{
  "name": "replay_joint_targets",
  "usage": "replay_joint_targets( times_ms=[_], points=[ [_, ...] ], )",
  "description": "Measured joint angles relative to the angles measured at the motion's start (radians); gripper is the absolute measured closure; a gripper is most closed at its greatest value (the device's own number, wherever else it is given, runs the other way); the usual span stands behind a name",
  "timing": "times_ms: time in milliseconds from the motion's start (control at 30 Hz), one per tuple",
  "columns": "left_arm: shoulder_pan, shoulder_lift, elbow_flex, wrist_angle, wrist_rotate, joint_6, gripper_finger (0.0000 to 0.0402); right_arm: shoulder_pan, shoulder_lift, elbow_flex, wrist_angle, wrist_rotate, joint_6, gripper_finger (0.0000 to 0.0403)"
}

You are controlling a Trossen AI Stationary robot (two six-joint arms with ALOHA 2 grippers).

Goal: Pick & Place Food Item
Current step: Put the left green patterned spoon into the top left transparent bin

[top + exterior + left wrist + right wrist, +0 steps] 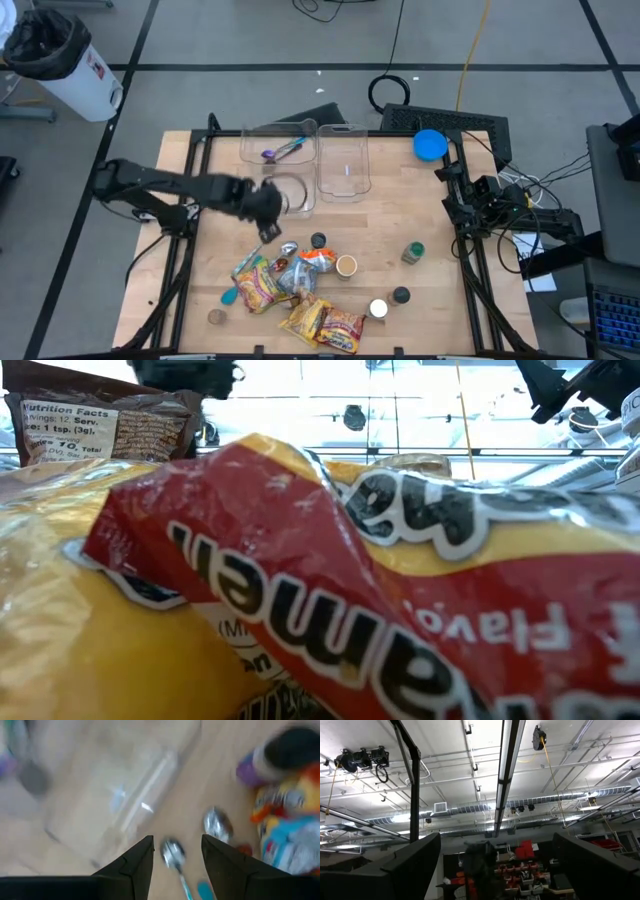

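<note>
The left claw (266, 224) hangs over the wooden table (430, 300), just at the 6 o'clock side of a small clear tub (291, 192). Its two fingers (135, 865) stand apart with nothing between them. Seen from the left wrist, a shiny spoon (173, 854) lies on the wood in the gap below the fingers, not touching them. A second shiny round thing (217, 824) lies near it.

The food sits in a heap toward 6 o'clock on the table. There is a yellow and red noodle packet (256, 285), a silvery packet (293, 278) and two more yellow packets (324, 324) side by side near the table's edge. An orange and white pack (318, 259) lies at the top of the heap, touching a small cup (346, 265). In the low view one noodle packet (330, 610) fills almost the whole picture, and a brown bag (100, 425) stands behind it.

Little things lie around the heap: a dark lid (318, 240), a green jar (413, 252), a white round lid (378, 309), a dark cap (400, 294) and a brown disc (216, 317).

At 12 o'clock stand two more clear tubs. The one on the left (278, 145) has a purple and blue tool (283, 151) in it. The one beside it (342, 160) looks bare. A blue round lid (430, 144) lies toward 1 o'clock.

The right arm (480, 200) waits at the 3 o'clock edge of the table. The right claw (490, 865) points up at the ceiling, its fingers spread wide and holding nothing.
</note>
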Motion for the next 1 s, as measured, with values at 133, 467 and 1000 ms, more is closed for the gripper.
replay_joint_targets(
  times_ms=[133,467,1000],
  points=[
    [-0.11,0.0,-0.119,0.016,0.0,-0.229,0.0226,0.0,0.0,0.0,0.0,0.0,0.0,0.0023],
    [-0.258,0.0,-0.358,0.318,0.004,-0.563,0.0226,0.0,0.0,0.0,0.0,0.0,0.0,0.0023],
    [-0.249,0.0,-0.533,0.435,0.034,-0.739,0.0227,0.0,0.0,0.0,0.0,0.0,0.0,0.0023]
  ],
)
